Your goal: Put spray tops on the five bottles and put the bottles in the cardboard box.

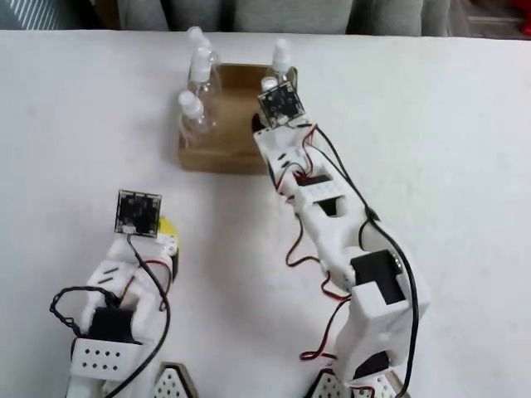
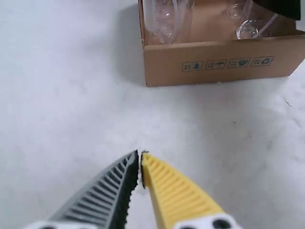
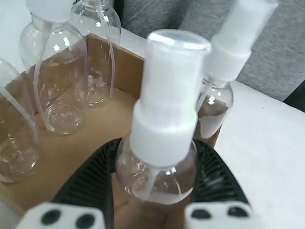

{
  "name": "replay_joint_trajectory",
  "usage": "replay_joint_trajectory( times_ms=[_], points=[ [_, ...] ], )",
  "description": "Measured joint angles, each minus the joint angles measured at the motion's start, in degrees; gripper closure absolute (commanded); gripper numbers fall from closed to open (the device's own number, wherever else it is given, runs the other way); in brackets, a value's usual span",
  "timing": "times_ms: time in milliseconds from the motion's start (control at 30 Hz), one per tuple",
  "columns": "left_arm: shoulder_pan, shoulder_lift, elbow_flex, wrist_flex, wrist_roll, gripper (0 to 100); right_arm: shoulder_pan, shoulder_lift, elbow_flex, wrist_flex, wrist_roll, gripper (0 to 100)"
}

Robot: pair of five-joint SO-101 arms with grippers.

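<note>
The cardboard box (image 1: 217, 153) stands at the table's far middle, with several clear bottles (image 1: 192, 112) carrying white spray tops standing in it. My right gripper (image 3: 157, 150) is inside the box, its black jaws shut around one capped bottle (image 3: 159, 176) that stands upright. Other capped bottles (image 3: 55, 90) stand beside it, and one (image 3: 217, 98) is near the box's far wall. My left gripper (image 2: 140, 161) is shut and empty, low over the bare table a short way in front of the box (image 2: 214, 62).
The right arm (image 1: 319, 199) stretches from the front edge up to the box's right side. My left arm (image 1: 124, 282) sits near the front left. White table (image 1: 431, 124) lies open all around the box. Grey upholstery lines the far edge.
</note>
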Motion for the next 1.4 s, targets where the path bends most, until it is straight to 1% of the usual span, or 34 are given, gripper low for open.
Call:
replay_joint_trajectory(
  times_ms=[333, 600, 767, 1000, 1300, 1400],
  points=[
    [0.88, 0.00, 0.00, 0.00, 0.00, 98, 0.09, 7.65, -7.91, -0.35, 0.00, 98.3],
    [0.79, 0.00, 0.00, -2.37, 0.00, 98, 0.09, 7.82, -8.18, -0.35, 0.00, 98.1],
    [0.79, 0.00, 0.00, -2.37, 0.00, 98, 0.09, 7.91, -8.18, -0.26, 0.00, 98.1],
    [0.79, 0.00, 0.00, -2.37, 0.00, 98, 0.09, 7.82, -8.88, 3.60, 0.00, 98.0],
    [0.79, 0.00, 0.00, -2.37, 0.00, 98, 0.09, 7.82, -8.97, 4.04, 0.00, 97.9],
    [0.79, 0.00, 0.00, -2.37, 0.00, 98, 0.09, 7.82, -8.97, 4.04, 0.00, 93.0]
  ],
)
